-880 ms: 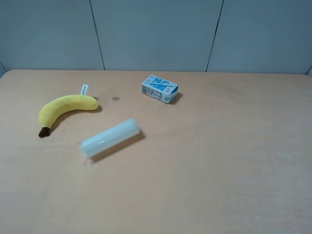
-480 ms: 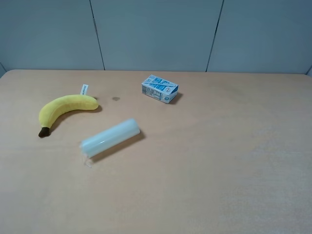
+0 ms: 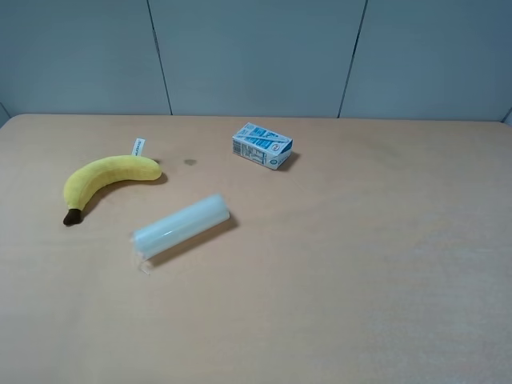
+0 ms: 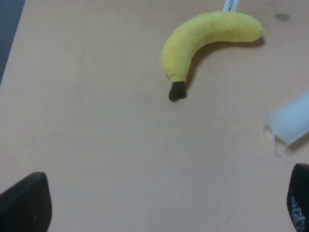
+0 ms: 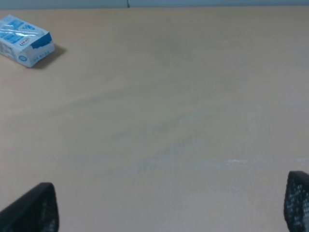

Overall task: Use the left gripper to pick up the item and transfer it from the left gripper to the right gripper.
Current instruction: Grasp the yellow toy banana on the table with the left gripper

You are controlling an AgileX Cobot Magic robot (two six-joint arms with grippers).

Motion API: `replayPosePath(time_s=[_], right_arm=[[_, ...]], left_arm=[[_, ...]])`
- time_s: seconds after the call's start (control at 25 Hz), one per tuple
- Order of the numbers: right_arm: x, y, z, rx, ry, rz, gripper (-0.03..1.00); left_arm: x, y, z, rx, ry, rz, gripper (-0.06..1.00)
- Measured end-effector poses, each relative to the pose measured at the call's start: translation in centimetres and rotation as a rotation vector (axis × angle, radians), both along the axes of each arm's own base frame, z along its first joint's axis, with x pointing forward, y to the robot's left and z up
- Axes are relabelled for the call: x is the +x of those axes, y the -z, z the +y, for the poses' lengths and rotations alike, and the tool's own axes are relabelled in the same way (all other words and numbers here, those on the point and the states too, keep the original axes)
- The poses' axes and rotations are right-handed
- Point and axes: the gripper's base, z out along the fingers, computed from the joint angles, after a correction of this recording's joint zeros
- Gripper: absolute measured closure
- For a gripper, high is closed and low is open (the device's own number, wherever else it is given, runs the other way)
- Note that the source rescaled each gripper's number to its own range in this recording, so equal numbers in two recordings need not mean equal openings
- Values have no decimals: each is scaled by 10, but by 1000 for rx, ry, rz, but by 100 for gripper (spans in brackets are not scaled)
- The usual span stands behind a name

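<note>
Nothing's budged since a moment back: banana (image 3: 108, 178) lying untouched on the table (image 3: 360, 264), my left claw (image 4: 161, 208) and right claw (image 5: 164, 208) both spread wide, empty, so pick-up and handover all remain

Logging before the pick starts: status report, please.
Left end effector open, empty. Right end effector open, empty. Yellow curved plush banana lies on the tan table, untouched. Translucent pale cylinder roll nearby, not touching it.

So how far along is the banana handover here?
Nothing looks done yet: the plush banana lies on the table, untouched. Under way: the left hand is open, with the banana in its view; the right hand is open and empty. Left: the grasp, the lift and the transfer to the right hand.
</note>
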Motion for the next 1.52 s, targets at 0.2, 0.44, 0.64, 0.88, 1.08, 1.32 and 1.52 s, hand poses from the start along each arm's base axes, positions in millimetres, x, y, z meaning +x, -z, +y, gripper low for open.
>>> replayPosePath(time_s=[0.2,0.44,0.64,0.88,1.08,1.32,1.52], right_arm=[[0,0,0,0,0,0,-3],[0,0,0,0,0,0,-3],[0,0,0,0,0,0,-3],[0,0,0,0,0,0,-3],[0,0,0,0,0,0,-3],[0,0,0,0,0,0,-3],[0,0,0,0,0,0,-3]], left_arm=[[62,-16,6,61,17,167,-3],[143,12,8,88,67,341,-4],[198,53,8,87,114,397,-5],[238,108,9,79,135,502,-5],[259,150,9,74,148,557,-5],[282,184,8,72,182,570,-5],[300,201,4,37,230,589,-5]])
